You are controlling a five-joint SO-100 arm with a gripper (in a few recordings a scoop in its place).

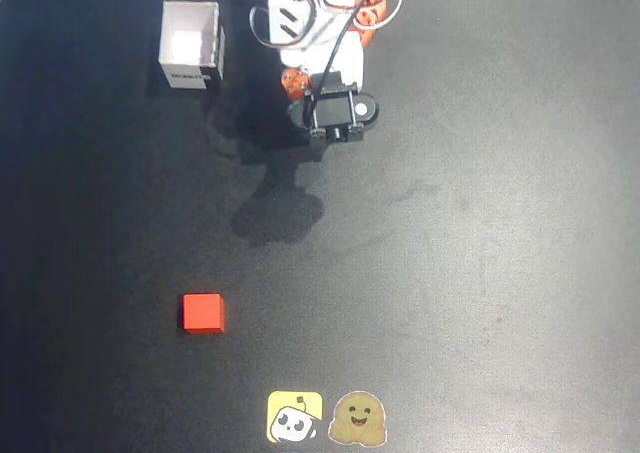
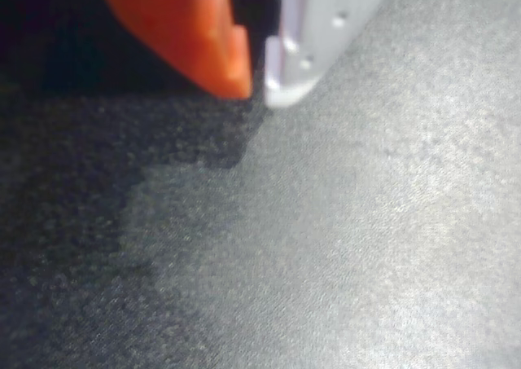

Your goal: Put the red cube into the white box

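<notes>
A dark mat [image 1: 480, 223] covers the table in the overhead view. It is matte and bare over most of its spread. In the wrist view the same mat [image 2: 342, 247] shows as a grainy grey cloth, with a shadow darkening its left side.

The arm [image 1: 320, 33] sits at the top centre of the overhead view, white and orange with black cables looping over it. It folds down toward the mat and casts a soft shadow below itself.

The box [image 1: 192, 45] stands at the upper left, just left of the arm and apart from it. Its opening faces up, showing a white inside, and a dark label strip runs along its lower wall.

The gripper [image 2: 257, 84] shows in the wrist view as an orange finger and a white finger. Their tips lie close together, almost touching, with nothing between them, so it is closed and empty. It hangs just above the mat.

The cube [image 1: 203, 313] rests on the mat at the lower left of the overhead view. It lies well apart from the arm's tip, below it and to the left, and well below the box.

Two small stickers [image 1: 327, 418] sit side by side at the bottom edge, one yellow and one brown.
</notes>
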